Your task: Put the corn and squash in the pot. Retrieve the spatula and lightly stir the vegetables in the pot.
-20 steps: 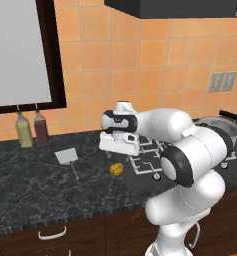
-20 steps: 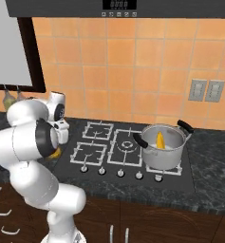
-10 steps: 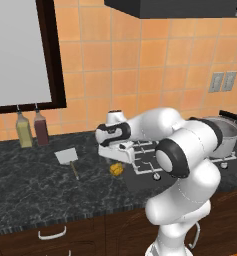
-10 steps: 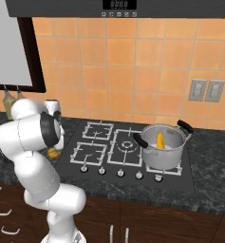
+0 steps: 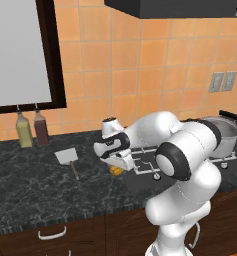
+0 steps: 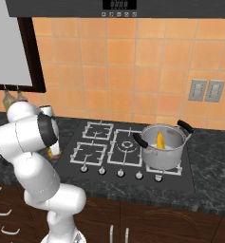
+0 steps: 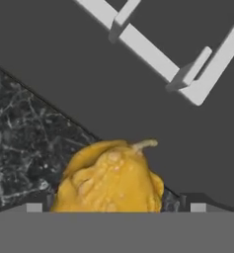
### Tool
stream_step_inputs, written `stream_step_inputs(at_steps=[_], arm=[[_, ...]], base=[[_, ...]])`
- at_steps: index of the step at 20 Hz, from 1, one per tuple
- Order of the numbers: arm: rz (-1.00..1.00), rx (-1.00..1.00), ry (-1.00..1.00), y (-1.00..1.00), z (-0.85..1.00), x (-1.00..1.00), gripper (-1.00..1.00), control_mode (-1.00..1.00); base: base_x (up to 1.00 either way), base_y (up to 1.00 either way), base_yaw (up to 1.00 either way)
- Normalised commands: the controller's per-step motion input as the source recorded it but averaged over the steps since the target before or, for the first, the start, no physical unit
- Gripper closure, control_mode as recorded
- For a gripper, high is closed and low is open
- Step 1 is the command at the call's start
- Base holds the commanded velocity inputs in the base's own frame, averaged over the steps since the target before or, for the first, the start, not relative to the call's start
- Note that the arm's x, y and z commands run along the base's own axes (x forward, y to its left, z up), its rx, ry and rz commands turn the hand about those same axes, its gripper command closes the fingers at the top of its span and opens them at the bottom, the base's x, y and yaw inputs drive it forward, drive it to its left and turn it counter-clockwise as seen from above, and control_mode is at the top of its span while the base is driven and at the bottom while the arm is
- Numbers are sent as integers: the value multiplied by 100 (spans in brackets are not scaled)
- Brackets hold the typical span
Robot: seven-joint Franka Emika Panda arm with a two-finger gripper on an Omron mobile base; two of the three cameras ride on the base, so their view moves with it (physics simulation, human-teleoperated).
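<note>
Orange-yellow, warty squash (image 7: 108, 180) with curled stem, between the spread-apart jaws on the counter (image 7: 24, 143).

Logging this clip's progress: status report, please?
Gripper low over the squash, fingers open either side, not closed. Corn already in the pot. Spatula untouched on the counter. Nothing in the way.

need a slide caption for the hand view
Lumpy orange-yellow squash on the black marbled counter beside the dark stovetop.
</note>
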Motion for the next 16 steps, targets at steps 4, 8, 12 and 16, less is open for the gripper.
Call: stream_step_inputs(at_steps=[4, 8, 12, 16], arm=[[0, -4, -9, -1, -39, 9, -100, -100], [0, 0, -19, 0, -3, -7, 100, -100], [0, 0, -17, -27, 94, -32, 100, -100], [0, 3, 0, -53, 100, -8, 100, -100]], base=[[0, 0, 0], [0, 0, 0], [0, 0, 0], [0, 0, 0]])
